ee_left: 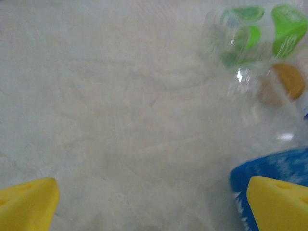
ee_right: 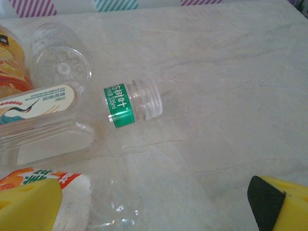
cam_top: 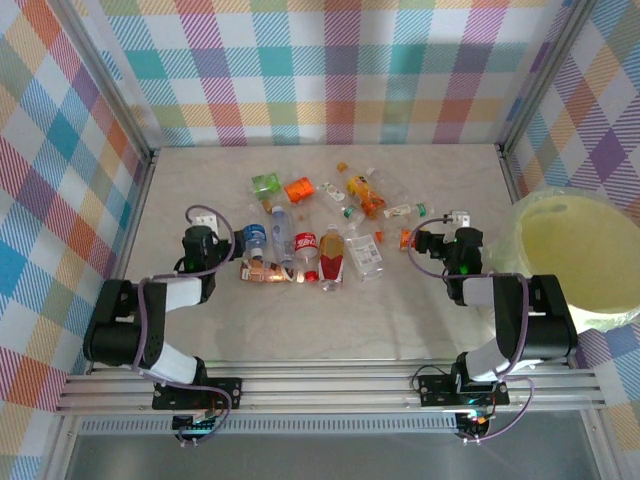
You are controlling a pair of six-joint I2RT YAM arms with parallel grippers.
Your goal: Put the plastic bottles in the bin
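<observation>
Top view: the plastic bottles lie in one loose cluster at the centre of the worktop. The bin stands at the right edge of the frame, well apart from the cluster.

The left fingers sit just left of the cluster. The right fingers sit just right of it, between the bottles and the bin. We note both pairs spread wide, with nothing between them.

Left wrist view: yellow tips show in both lower corners, with bare worktop between them. A blue-labelled bottle lies just beside the lower-right tip. At upper right we see a blurred green-labelled bottle, with an orange cap below it.

Right wrist view: a clear bottle with a green band lies on its side left of centre, neck pointing right. A crane-labelled bottle lies at the left edge. A red-and-white label sits beside the lower-left tip.
</observation>
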